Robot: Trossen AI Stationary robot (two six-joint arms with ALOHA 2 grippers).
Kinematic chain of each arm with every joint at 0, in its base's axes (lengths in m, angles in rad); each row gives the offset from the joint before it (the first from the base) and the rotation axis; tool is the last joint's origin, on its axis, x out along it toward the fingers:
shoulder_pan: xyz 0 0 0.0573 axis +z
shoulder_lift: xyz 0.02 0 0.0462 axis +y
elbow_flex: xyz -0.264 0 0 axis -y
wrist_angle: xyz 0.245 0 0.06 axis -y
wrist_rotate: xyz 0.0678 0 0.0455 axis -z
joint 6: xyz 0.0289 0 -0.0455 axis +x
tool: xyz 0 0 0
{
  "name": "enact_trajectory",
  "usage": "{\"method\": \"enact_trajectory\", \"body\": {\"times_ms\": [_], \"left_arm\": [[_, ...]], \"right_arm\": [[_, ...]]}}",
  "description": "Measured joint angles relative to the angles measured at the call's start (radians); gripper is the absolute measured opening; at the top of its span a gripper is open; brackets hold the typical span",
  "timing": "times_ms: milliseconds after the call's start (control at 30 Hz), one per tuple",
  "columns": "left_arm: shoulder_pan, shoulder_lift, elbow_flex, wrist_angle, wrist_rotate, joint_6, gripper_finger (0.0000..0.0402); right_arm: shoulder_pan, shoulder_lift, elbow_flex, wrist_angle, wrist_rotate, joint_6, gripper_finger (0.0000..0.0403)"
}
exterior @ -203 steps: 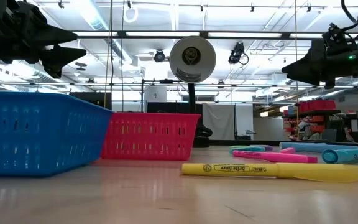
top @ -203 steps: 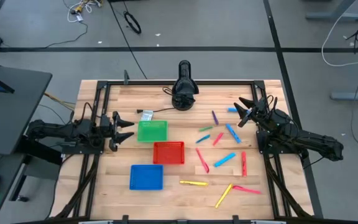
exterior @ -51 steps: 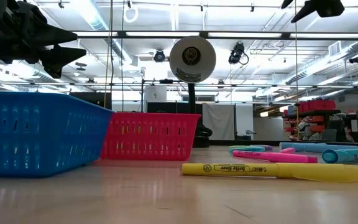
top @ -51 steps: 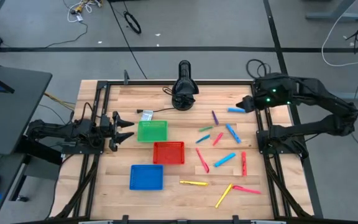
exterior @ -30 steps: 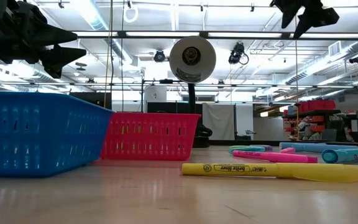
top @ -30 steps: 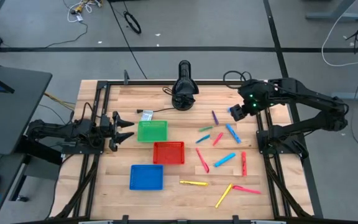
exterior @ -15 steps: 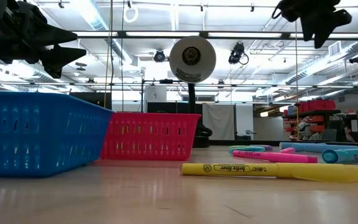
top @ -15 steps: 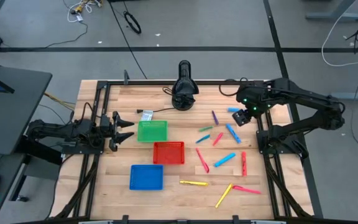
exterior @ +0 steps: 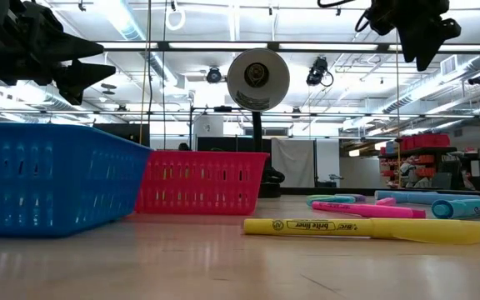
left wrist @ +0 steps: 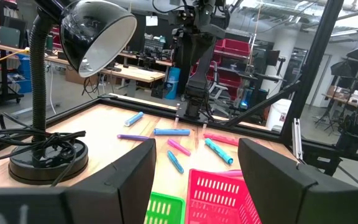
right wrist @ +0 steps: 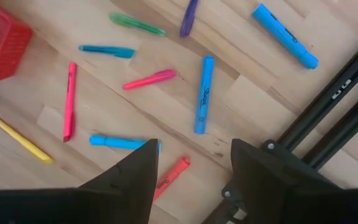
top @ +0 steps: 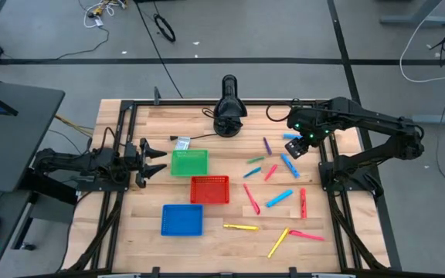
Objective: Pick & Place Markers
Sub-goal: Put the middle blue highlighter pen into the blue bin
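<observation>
The right gripper (top: 298, 147) hangs high over the far right of the wooden worktop (top: 230, 208), fingers (right wrist: 129, 180) parted and empty; the thin plastic markers (top: 273, 185) lie scattered below, outside the square plastic baskets (top: 199, 189). To do well, it should pick one isolated marker, such as the long blue marker (right wrist: 204, 93), straddle it crosswise and descend straight. The left gripper (top: 149, 161) waits near the green basket, fingers (left wrist: 123, 180) apart. The baskets are empty.

Coloured markers (top: 279, 198) scattered flat, table's right
</observation>
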Motion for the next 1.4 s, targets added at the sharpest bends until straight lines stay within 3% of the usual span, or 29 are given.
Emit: {"method": "enact_trajectory", "body": {"times_ms": [733, 1400], "left_arm": [[0.000, 0.000, 0.000, 0.000, 0.000, 0.000, 0.0234], [0.000, 0.000, 0.000, 0.000, 0.000, 0.000, 0.0234]], "right_arm": [[0.000, -0.004, -0.260, 0.054, 0.030, 0.101, 0.0204], [0.002, -0.004, -0.495, 0.278, 0.034, 0.134, 0.0204]]}}
